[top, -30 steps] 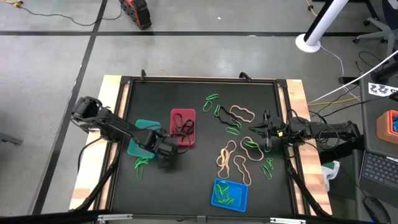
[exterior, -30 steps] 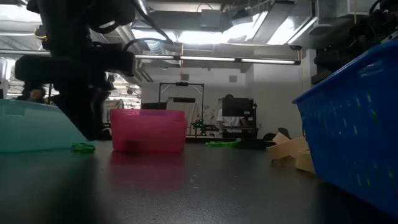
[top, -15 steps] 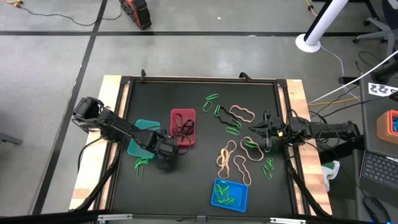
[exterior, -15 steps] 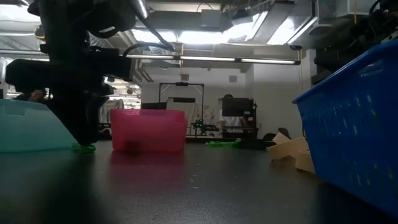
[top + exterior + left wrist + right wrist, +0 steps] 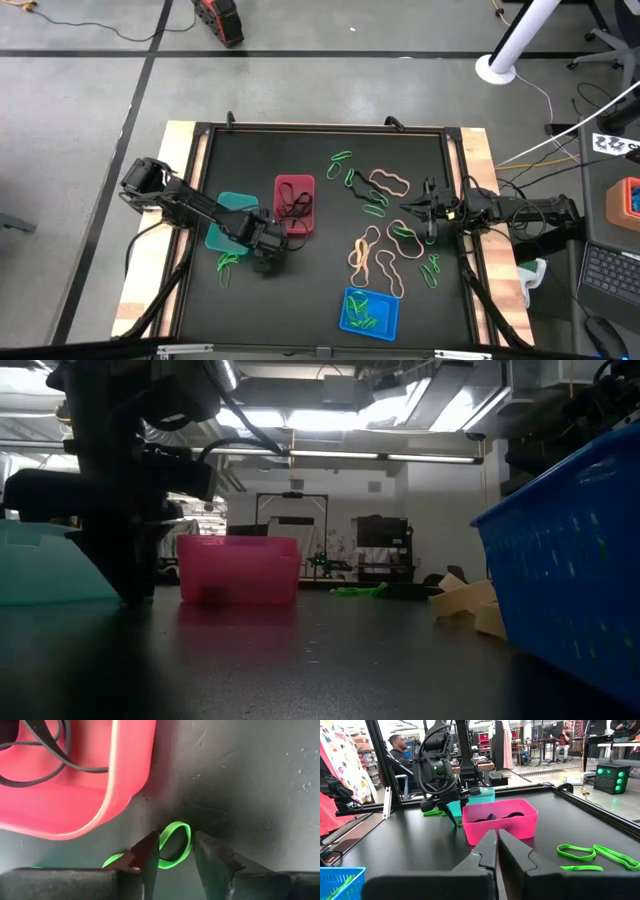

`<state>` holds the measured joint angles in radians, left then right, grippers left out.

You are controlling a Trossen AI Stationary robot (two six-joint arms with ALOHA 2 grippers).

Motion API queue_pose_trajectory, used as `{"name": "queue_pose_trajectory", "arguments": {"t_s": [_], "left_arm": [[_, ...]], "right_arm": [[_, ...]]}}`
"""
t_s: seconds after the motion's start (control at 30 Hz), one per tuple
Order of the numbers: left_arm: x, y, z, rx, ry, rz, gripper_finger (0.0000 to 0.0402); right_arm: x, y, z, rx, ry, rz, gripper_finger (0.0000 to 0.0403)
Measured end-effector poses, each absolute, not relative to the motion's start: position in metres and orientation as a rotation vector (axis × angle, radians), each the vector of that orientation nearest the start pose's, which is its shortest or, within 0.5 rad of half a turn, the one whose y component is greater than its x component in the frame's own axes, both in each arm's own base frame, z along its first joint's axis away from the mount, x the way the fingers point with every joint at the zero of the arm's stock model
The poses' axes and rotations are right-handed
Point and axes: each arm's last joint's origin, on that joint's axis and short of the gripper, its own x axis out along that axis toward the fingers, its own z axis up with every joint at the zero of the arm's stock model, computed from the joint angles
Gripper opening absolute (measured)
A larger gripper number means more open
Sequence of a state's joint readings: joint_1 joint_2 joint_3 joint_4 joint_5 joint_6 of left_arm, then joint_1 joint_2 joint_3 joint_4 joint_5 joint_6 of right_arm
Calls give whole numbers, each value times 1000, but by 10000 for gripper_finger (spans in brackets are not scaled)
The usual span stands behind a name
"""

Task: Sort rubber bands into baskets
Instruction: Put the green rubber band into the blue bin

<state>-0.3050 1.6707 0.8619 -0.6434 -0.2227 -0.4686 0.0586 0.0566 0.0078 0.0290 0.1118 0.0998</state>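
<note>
On the black table, framed by a pale wood border, both arms are in reach of the work. Left arm comes in from the left edge; its claw is down at the table surface just in front of the red basket and beside the teal basket. Left wrist view: the two fingers stand apart with a green rubber band lying flat between the tips, one end of the loop inside the gap, not yet pinched. The red basket's rounded corner sits just beyond, black bands lying inside it.

Right arm rests at the right side, claw near the scattered loose bands; right wrist view shows its fingers pressed together, holding nothing.

Blue basket at the near edge, right of centre, holds several green bands. It fills the right of the low view.

Loose on the table, between the red basket and the right claw: tan bands in a cluster, more green bands above them. A few green bands lie left of the left claw, below the teal basket.
</note>
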Motion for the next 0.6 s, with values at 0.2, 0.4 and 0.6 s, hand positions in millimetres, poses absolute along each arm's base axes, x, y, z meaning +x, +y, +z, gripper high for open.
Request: {"name": "queue_pose_trajectory", "arguments": {"t_s": [0.2,0.4,0.6], "left_arm": [[260,-76,135,-30,1373,239,41],[260,-77,134,-79,1372,259,10],[266,-79,140,-122,1369,270,4]], "right_arm": [[101,3,165,98,17,-54,19],[101,3,165,98,17,-54,19],[101,3,165,98,17,-54,19]]}}
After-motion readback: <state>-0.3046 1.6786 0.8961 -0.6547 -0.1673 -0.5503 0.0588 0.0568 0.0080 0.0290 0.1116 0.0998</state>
